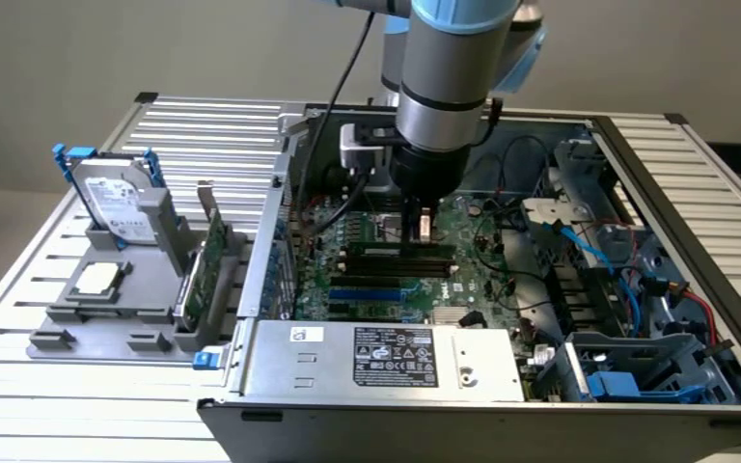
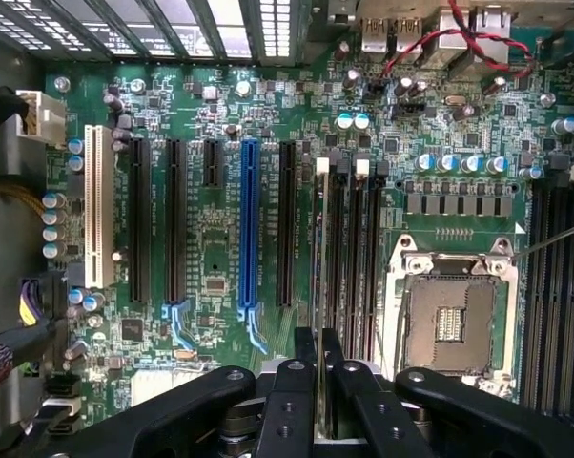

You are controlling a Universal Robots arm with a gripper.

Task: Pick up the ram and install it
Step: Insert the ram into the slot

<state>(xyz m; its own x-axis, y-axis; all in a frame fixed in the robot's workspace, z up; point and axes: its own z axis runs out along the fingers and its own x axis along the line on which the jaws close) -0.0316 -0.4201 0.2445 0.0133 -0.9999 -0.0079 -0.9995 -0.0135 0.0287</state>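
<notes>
Ram (image 2: 318, 248), seen edge-on, clamped between the jaws and held upright over the black memory slots (image 2: 356, 258) of the motherboard (image 2: 211, 229), beside the CPU socket (image 2: 449, 320). Arm (image 1: 442, 106) reaches down into the open case (image 1: 679, 241). Hard drive (image 1: 120, 207) and expansion card (image 1: 209, 275) stand on the counter (image 1: 23, 405) at the exterior view's left.

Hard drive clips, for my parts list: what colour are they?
The clips are blue, clearest in the exterior view.

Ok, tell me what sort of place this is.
Likely a robot PC-assembly bench: open computer case on a slatted metal table, parts fixture beside it, claw gripping the ram.
</notes>
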